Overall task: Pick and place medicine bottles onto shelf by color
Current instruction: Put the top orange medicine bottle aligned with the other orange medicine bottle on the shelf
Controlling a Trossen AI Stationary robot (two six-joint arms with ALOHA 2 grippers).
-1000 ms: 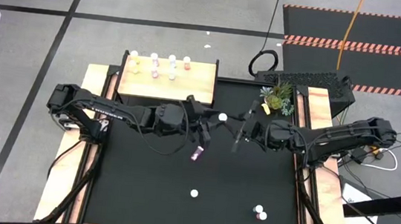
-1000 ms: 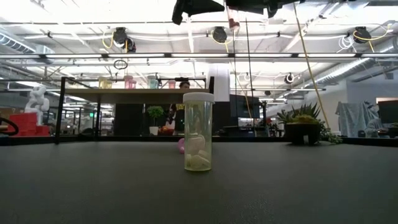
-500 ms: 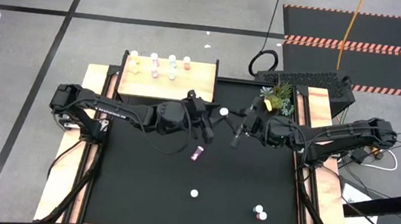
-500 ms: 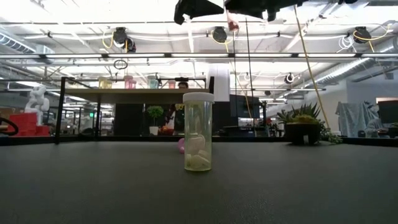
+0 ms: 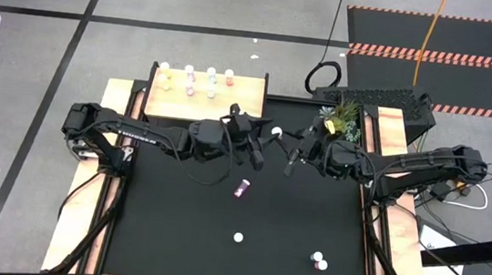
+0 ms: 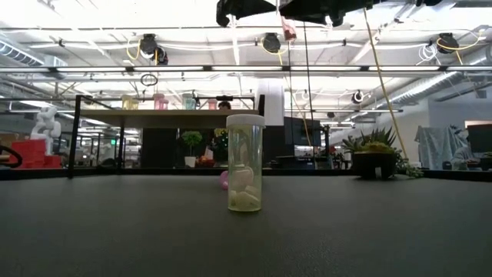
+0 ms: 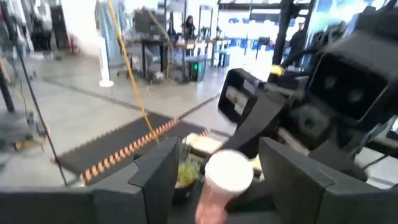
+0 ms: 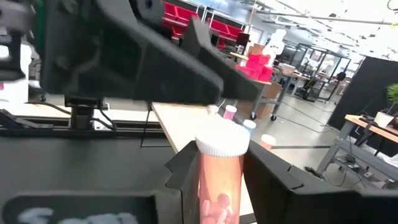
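Above mid-table, left gripper (image 5: 259, 148) fingers wider, right gripper (image 5: 288, 156) still holding pink bottle (image 8: 219, 180)

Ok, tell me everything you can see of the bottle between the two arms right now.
The pink bottle is a small clear-walled cylinder with a white cap and pills inside. It stands upright, clamped between the fingers of the right end effector, raised above the black table near its middle. The left end effector is open around its cap, fingers on either side.

Pink bottle (image 8: 221, 180) upright, airborne; magenta bottle (image 5: 240, 189) lying mid-table; shelf (image 5: 204, 101) rear-left.
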